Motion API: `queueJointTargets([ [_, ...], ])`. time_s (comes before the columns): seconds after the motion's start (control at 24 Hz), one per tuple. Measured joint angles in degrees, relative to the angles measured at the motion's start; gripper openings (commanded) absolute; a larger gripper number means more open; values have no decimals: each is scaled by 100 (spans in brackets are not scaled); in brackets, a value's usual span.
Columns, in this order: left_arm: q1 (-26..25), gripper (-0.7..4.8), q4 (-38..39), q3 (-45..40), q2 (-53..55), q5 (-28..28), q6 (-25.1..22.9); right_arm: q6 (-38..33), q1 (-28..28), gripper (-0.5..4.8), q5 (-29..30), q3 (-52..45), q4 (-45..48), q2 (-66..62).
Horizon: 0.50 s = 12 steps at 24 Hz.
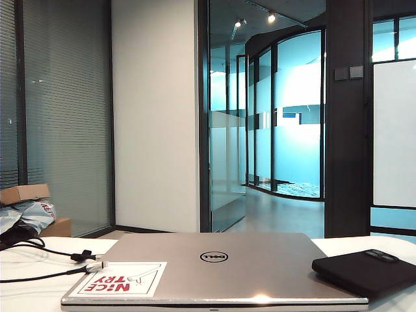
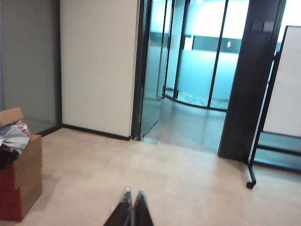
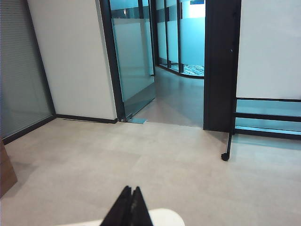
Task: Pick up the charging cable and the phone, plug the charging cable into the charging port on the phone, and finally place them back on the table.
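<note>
Both hands closed; phone angled on table.

A closed silver laptop lies near centre, a red-lettered sticker on its near-left corner; stacked cardboard boxes holding crumpled bags stand far left, and a wheeled whiteboard stands far right.

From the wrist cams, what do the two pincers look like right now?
Left pincer: two slim black fingers with pale, silvery tips. Right pincer: two slim black fingers tapering to dark points, no pale tips visible. No cables or markings show; neither arm appears in the exterior view.
</note>
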<state>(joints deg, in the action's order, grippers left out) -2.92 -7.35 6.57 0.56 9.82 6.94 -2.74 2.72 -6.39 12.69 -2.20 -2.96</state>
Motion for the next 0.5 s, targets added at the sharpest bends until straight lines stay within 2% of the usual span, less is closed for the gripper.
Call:
queueJointTargets([
  [0.17, 0, -6, 22, 162, 61, 2, 42, -7, 0, -2, 186, 413, 35, -385],
  [0.29, 0, -6, 2, 348, 339, 2, 42, -7, 0, -2, 778, 774, 50, -999],
  [0.5, 0, -6, -24, 647, 885, 0, 42, -4, 2, -2, 1099, 1283, 9, -1652],
])
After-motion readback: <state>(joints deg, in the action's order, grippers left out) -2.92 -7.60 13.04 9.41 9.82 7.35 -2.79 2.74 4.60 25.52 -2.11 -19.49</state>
